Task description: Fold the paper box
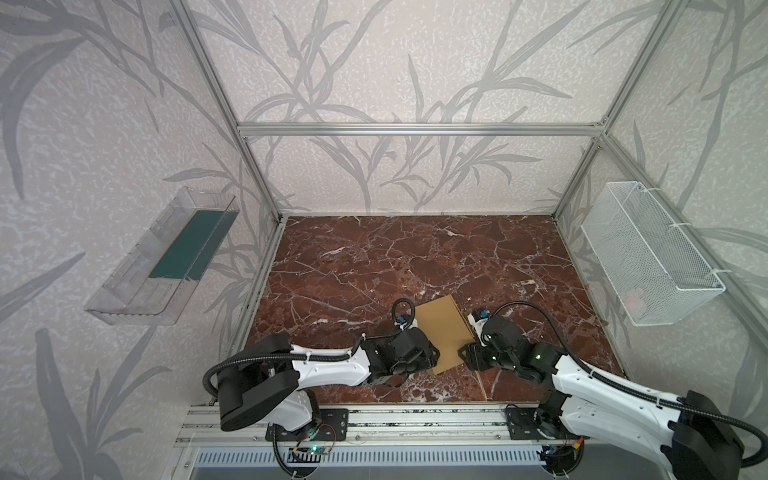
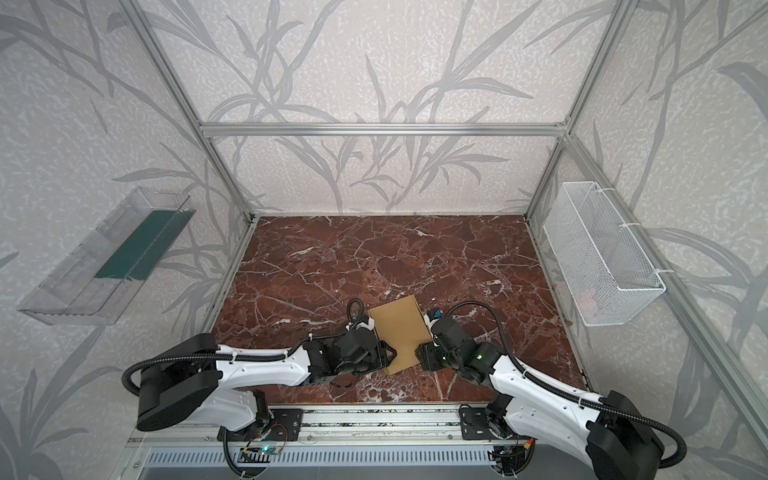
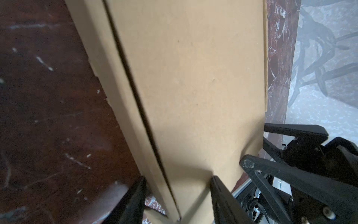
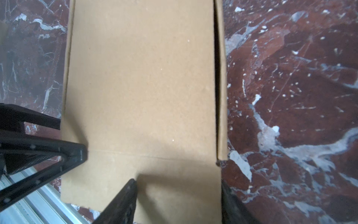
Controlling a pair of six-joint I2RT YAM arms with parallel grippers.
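Although leaf-patterned walls (image 1: 374, 62) close it in on three sides, the red-brown marble table (image 1: 374, 257) takes up most of the floor in both top views. Two white-and-black arms reach in from the near rail, the left arm (image 1: 328, 365) and the right arm (image 1: 590, 382), and meet near the table's front middle. A clear plastic bin (image 1: 162, 257) hangs on the left wall and a white mesh basket (image 1: 648, 257) on the right. Between the wrists the paper box (image 1: 444, 336) lies on the marble, its broad tan panel up, with a narrow flap along each long side. The left gripper (image 3: 178, 178) has its jaws apart astride the left flap, one finger on the panel and one over the marble. The right gripper (image 4: 178, 181) also stands parted, one finger on the panel and the other at the box's right edge.
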